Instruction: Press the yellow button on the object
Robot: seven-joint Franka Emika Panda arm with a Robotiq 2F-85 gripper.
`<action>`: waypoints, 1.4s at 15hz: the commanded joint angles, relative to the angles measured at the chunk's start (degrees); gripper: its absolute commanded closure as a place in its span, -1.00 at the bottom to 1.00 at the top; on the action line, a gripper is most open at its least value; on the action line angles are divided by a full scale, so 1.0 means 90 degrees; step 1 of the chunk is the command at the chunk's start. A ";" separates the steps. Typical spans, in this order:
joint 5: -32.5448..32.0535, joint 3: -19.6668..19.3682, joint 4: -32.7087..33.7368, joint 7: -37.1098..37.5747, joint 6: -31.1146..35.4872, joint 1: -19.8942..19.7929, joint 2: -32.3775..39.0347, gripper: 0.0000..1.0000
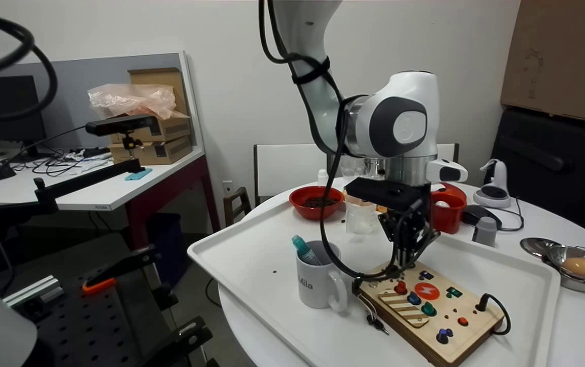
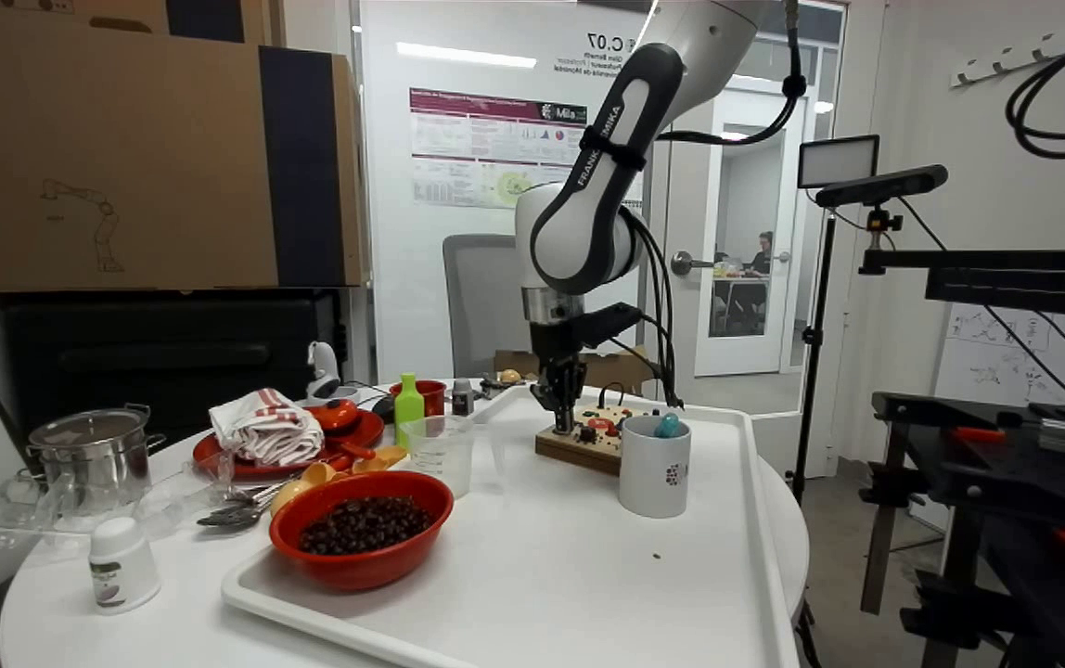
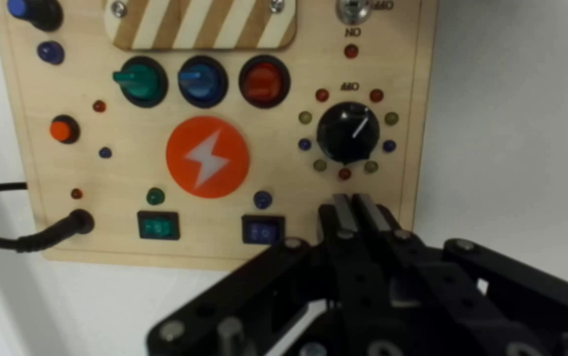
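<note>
The object, a light-wood board, lies on the white tray; it shows in both exterior views. In the wrist view, several small dull-yellow round spots ring a black knob, among red and blue ones. I cannot tell which is the yellow button, or whether it is hidden under the gripper. My gripper points down over the board's end, fingers together and holding nothing, just below the knob in the wrist view. In both exterior views its tips are at or just above the board; contact is unclear.
A white mug with a teal marker stands close beside the board. A black cable plug sticks up at the board's other end. A red bowl of dark beans and a clear measuring cup stand at the tray's other end.
</note>
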 commanded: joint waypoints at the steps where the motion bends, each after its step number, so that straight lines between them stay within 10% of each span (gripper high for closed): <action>1: 0.0317 0.0299 0.0280 -0.0463 -0.0203 -0.0315 0.0283 0.82; 8: 0.1087 0.1372 -0.0796 -0.1974 -0.0291 -0.1142 -0.1397 0.82; 14: 0.1389 0.1440 -0.1491 -0.2522 -0.0204 -0.1092 -0.2603 0.80; 15: 0.1404 0.1404 -0.1589 -0.2518 -0.0183 -0.1035 -0.2731 0.30; 19: 0.1490 0.1374 -0.1925 -0.2632 0.0225 -0.0955 -0.3092 -0.02; 20: 0.1384 0.1260 -0.1562 -0.2467 0.0003 -0.0867 -0.2772 0.35; 21: 0.1400 0.1262 -0.1629 -0.2485 0.0066 -0.0859 -0.2841 0.19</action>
